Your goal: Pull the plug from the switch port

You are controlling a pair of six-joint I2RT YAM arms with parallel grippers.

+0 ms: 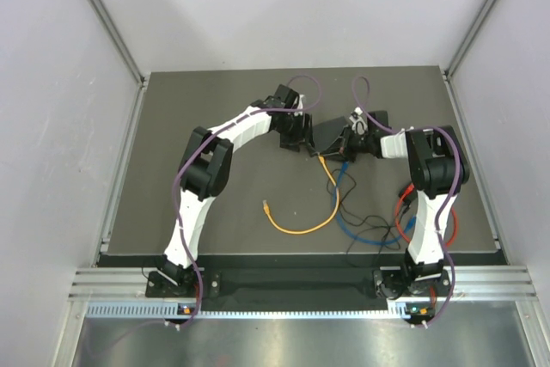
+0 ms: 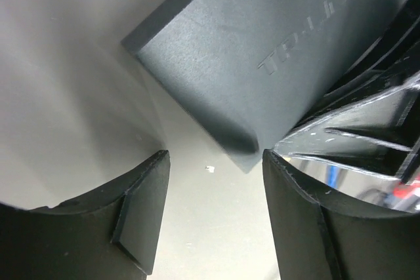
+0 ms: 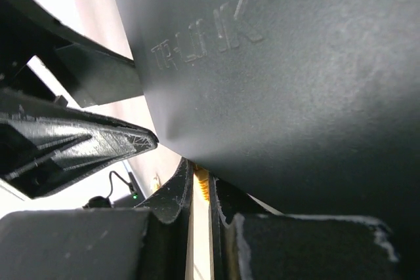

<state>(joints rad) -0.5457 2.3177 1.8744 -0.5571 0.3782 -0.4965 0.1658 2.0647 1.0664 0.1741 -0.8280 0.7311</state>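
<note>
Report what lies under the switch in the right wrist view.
Beneath the switch the right tool is shut on a sliver of yellow cable. The ports and the plug itself are hidden by the switch body.

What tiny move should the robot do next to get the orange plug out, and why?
Probably the right arm should draw straight back from the switch. Its jaws are shut on the orange plug at the switch's edge, so a pull should free it. The left jaws stand open by the switch's corner, so go gently.
</note>
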